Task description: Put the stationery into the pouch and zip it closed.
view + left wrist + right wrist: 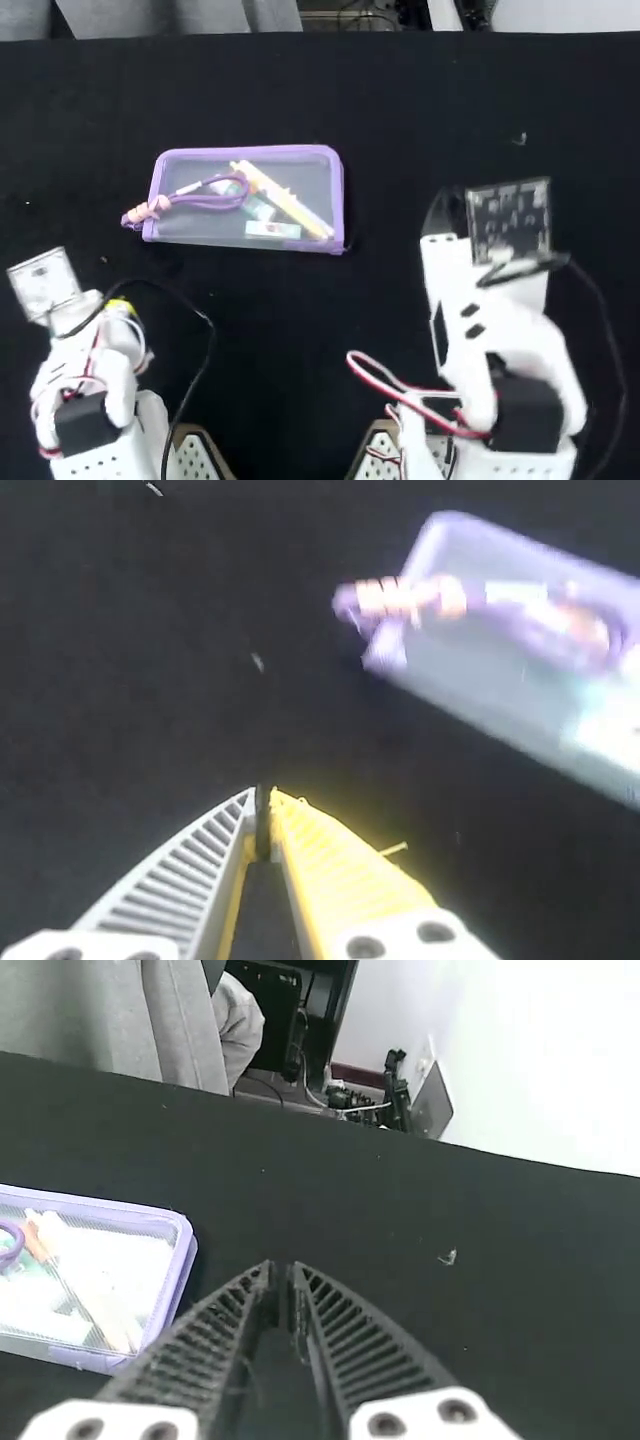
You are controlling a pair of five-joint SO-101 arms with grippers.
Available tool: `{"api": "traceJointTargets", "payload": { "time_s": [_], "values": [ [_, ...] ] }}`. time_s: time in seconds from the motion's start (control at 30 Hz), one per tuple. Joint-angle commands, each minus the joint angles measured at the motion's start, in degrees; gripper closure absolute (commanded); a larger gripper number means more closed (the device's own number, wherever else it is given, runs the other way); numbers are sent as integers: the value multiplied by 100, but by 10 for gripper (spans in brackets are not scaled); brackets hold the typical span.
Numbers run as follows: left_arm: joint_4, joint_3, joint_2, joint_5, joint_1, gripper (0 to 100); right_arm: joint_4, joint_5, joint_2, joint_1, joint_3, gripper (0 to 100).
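A clear pouch [245, 200] with a purple zip border lies flat on the black table, left of centre. Pens and other stationery [282, 208] lie inside it, and a pink-and-purple pull cord [147, 211] hangs off its left end. The pouch also appears in the left wrist view [510, 670] and the right wrist view [90, 1290]. My left gripper [265, 805] is shut and empty, hovering near the table's front left, short of the pouch. My right gripper [280, 1275] is shut and empty, to the right of the pouch and nearer the front.
The left arm [85, 390] and the right arm [500, 330] stand at the front edge, with cables beside their bases. A small white speck [519, 139] lies at the back right. Grey cloth and dark equipment [300, 1030] sit beyond the table's far edge.
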Motion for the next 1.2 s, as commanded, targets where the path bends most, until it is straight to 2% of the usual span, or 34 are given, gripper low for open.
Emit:
{"api": "traceJointTargets", "payload": {
  "time_s": [0.0,0.17,0.3,0.53,0.63,0.77,0.87,1.17],
  "values": [
    [-114,541,-18,-26,418,970,-220,-26,-778,44,716,980],
    [-132,1007,-18,-26,866,970,-255,18,-2062,88,1868,981],
    [-571,1446,-18,-26,927,970,-334,26,-3099,88,2563,977],
    [-1591,2114,-9,-26,936,970,-484,-18,-3090,88,3600,980],
    [-1556,2105,35,-26,936,970,-501,-18,-3099,88,4136,980],
    [-923,2105,44,-26,936,970,-501,26,-3099,88,4989,979],
    [-844,2105,44,-26,910,970,-492,26,-3108,88,5534,977],
    [-835,2105,53,0,884,970,501,18,-3090,97,5525,977]
  ]
}}
